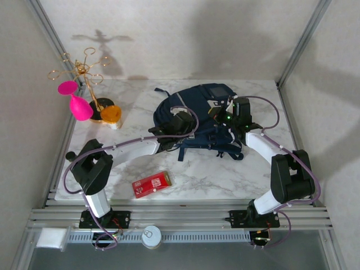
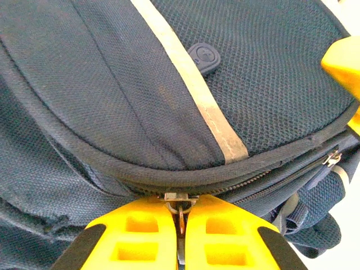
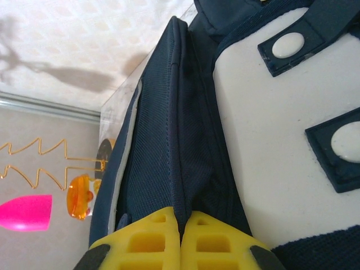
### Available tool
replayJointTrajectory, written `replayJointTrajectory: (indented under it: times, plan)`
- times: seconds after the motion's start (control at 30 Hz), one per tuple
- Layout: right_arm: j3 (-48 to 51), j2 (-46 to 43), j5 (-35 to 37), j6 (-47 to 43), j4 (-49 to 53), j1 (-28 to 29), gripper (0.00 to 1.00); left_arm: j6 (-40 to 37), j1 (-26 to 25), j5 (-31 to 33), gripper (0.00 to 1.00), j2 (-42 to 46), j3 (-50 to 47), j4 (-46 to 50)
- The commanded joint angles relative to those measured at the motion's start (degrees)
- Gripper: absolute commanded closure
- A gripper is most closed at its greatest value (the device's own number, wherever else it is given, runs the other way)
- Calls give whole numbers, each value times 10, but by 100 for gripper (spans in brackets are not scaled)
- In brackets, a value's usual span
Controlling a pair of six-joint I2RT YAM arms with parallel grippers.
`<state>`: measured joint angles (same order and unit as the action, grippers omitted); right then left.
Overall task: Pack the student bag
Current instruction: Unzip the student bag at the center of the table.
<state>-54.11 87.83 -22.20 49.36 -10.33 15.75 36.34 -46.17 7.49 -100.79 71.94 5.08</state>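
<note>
Hidden mostly inside left pincer (image 2: 181,228): zipper pull (image 2: 180,211); red carton (image 1: 152,184) print unreadable.

Marble table (image 1: 202,181), navy backpack (image 1: 216,93) lying mid-table, red packet (image 1: 152,184) near front edge, gold wire stand (image 1: 82,72) back left.

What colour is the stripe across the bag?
The stripe is pale grey on the navy student bag; clearest in left wrist view.

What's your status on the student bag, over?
Left pincer shut on zip pull. Right pincer shut, pinching student bag fabric. Near edge, red packet lies apart from bag.
</note>
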Motion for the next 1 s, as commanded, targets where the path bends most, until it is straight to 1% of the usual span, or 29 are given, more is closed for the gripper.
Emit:
replayJointTrajectory:
  times: [0.0, 0.07, 0.13, 0.2, 0.27, 0.3, 0.37, 0.4, 0.47, 0.57, 0.67, 0.73, 0.8, 0.9, 0.97]
  plan:
    - [-35, -22, -43, -35, -12, -14, 100, -18, 20, 40, 100, 43, -27, 27]
    - [-36, -21, -57, -33, -7, -31, 100, -37, 26, 24, 100, 62, -53, 23]
    - [-39, -24, -57, -32, 2, -39, 100, -65, 30, -16, 100, 74, -68, 17]
    - [-39, -27, -52, -26, 7, -35, 100, -91, 30, -51, 100, 78, -70, 16]
    - [-31, -29, -50, -9, 15, -28, 85, -100, 28, -61, 100, 77, -68, 16]
    - [-25, -31, -46, 4, 19, -23, 80, -101, 28, -61, 100, 77, -67, 13]
    - [-1, -45, -27, 35, 19, -1, 64, -97, 28, -63, 100, 75, -67, 4]
    - [7, -53, -10, 44, 27, 15, 58, -95, 28, -66, 100, 73, -67, 1]
    - [19, -77, 49, 80, 55, 53, 49, -96, 26, -75, 100, 72, -66, -5]
    - [57, -99, 86, 157, 26, 91, 41, -94, 25, -67, 100, 70, -66, -4]
    - [65, -102, 140, 225, 31, 111, 41, -94, 25, -60, 100, 70, -67, -1]
    - [72, -100, 168, 267, 4, 128, 42, -94, 25, -62, 100, 69, -68, -2]
    - [61, -86, 184, 286, -6, 144, 43, -95, 25, -60, 100, 71, -68, 0]
    - [30, -58, 216, 310, 36, 163, 44, -98, 25, -61, 100, 72, -68, -3]
    - [38, -51, 252, 327, 18, 169, 45, -101, 25, -69, 100, 70, -67, -4]
